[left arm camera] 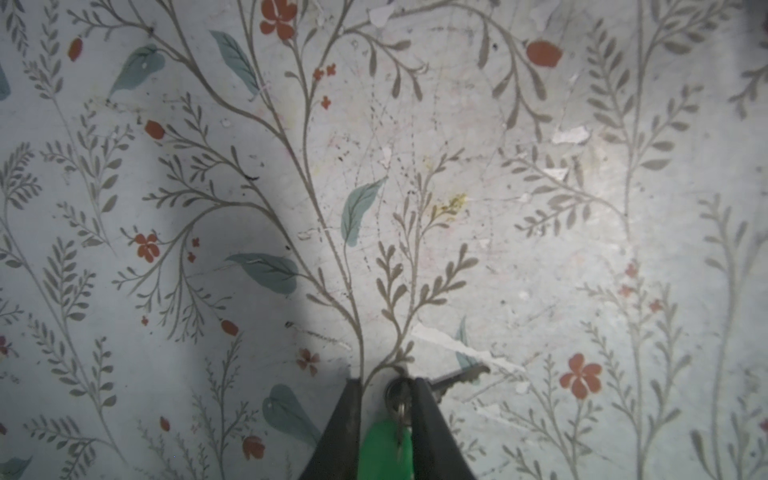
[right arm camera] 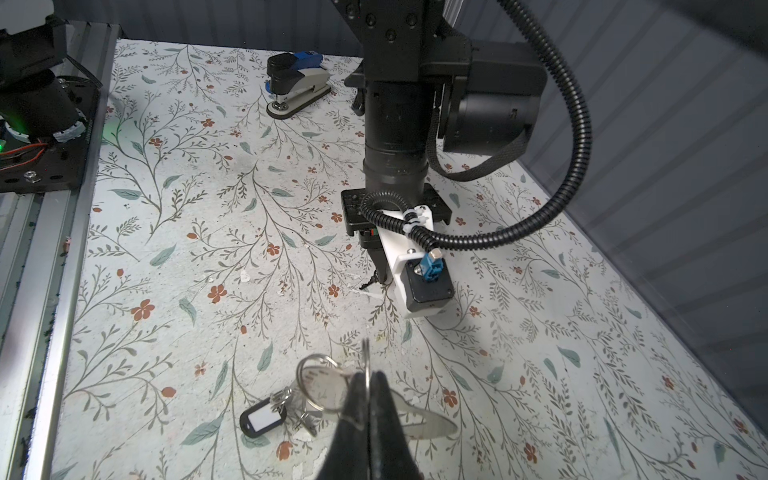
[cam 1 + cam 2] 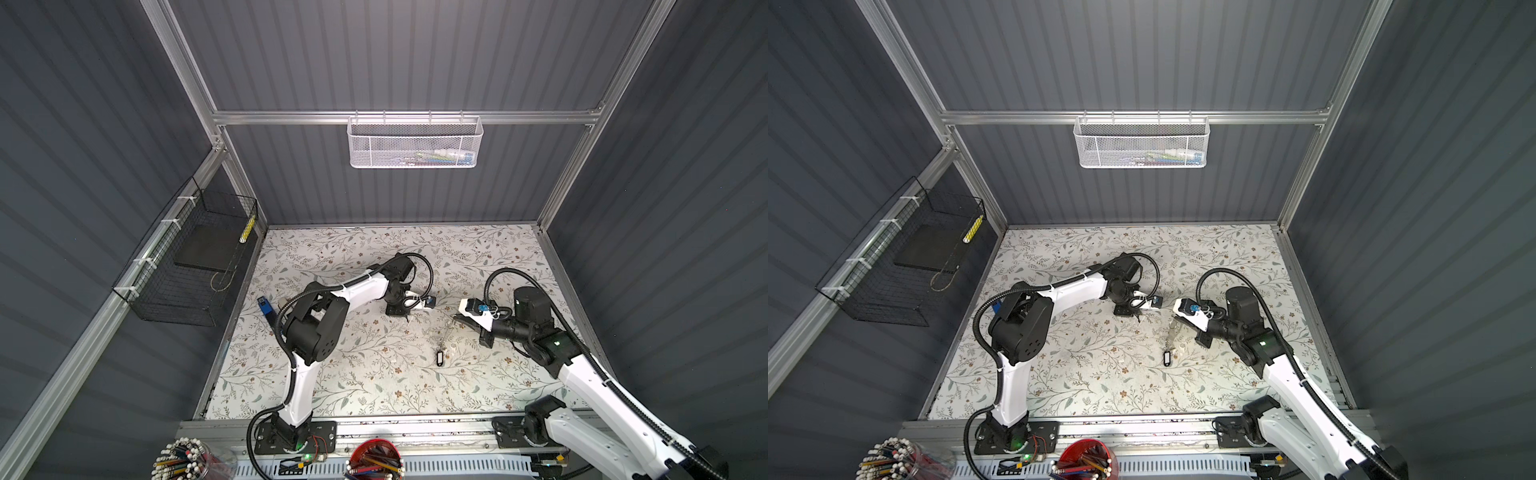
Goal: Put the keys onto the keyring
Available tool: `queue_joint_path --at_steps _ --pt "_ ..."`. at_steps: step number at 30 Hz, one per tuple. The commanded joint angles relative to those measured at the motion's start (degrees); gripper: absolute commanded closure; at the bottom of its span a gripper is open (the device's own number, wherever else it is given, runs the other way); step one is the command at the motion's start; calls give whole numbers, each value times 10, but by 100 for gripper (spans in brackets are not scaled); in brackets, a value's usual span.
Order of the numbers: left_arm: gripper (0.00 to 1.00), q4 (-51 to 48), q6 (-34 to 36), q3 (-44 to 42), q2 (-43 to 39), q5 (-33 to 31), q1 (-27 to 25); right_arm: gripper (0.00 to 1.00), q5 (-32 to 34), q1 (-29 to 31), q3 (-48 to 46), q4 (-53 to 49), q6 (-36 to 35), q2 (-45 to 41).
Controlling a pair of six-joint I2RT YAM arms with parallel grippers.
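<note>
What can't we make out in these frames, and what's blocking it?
- green tag: left wrist view, cut off by the bottom edge and partly covered by the left pincer around it.
- keyring: right wrist view, its middle hidden behind the shut right pincer.
- black-rimmed tag: overlapping rings hide whether its key hangs on the keyring; too small in both top views.

Green key: small silver key with green plastic tag [image 1: 382, 449], below centre in both top views.
Clear key: silver key with black-rimmed clear tag [image 3: 439, 357], hanging, lower right of centre.
Keyring: flat grey metal oblong with wire loops [image 2: 432, 426], tilted, just above that tag.
</note>
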Motion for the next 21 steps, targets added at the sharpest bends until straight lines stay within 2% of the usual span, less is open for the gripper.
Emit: queue_joint_path --at_steps 1,10,21 --pt "76 -10 0 8 -22 17 5 100 -4 3 17 9 -3 1" --pt "78 -33 17 12 -10 9 6 100 -3 3 17 9 -4 2" --pt "85 -36 20 13 0 5 6 100 -3 3 17 8 -5 4"
